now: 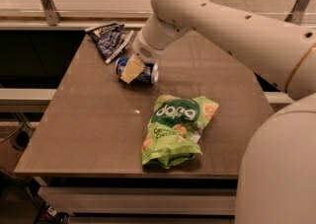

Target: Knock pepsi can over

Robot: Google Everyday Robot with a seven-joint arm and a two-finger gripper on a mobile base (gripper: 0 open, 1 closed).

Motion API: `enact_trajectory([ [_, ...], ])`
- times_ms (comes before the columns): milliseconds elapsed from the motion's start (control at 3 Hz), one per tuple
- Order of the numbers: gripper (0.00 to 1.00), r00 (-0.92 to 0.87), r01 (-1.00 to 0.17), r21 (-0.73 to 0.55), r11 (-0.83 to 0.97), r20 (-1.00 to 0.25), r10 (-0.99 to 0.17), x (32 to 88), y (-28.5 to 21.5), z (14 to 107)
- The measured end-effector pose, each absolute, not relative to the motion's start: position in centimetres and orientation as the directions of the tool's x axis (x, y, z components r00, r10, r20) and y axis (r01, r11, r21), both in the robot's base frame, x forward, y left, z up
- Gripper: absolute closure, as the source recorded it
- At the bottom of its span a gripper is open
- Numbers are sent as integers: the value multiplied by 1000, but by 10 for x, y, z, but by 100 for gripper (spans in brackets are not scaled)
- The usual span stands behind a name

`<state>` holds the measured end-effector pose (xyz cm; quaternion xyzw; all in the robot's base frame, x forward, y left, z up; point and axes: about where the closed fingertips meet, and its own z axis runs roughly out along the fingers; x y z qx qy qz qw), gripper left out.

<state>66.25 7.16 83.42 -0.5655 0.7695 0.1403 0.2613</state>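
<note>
The pepsi can (146, 74) lies toppled — job done, I judge; my gripper (132, 70) sits against it, openness I cannot tell.

dark blue pepsi can (147, 76) lying on its side, silver end facing right, jaws right over its middle

Likely an office snack area — brown table (89, 119) by a glass rail (45, 2), chip bag (177, 129), gripper (131, 72) at the pepsi can (149, 74).

Brown table (89, 119), pepsi can (146, 74) lying by pincer (132, 69), blue bag (109, 40), green bag (175, 129)
</note>
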Motion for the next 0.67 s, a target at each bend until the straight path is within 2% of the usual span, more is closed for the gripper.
enact_trajectory([
  [333,100,-224,-944,-80,321,-561,-797,663,72,837],
  [667,82,-223,-945,-78,318,-560,-798,662,73,836],
])
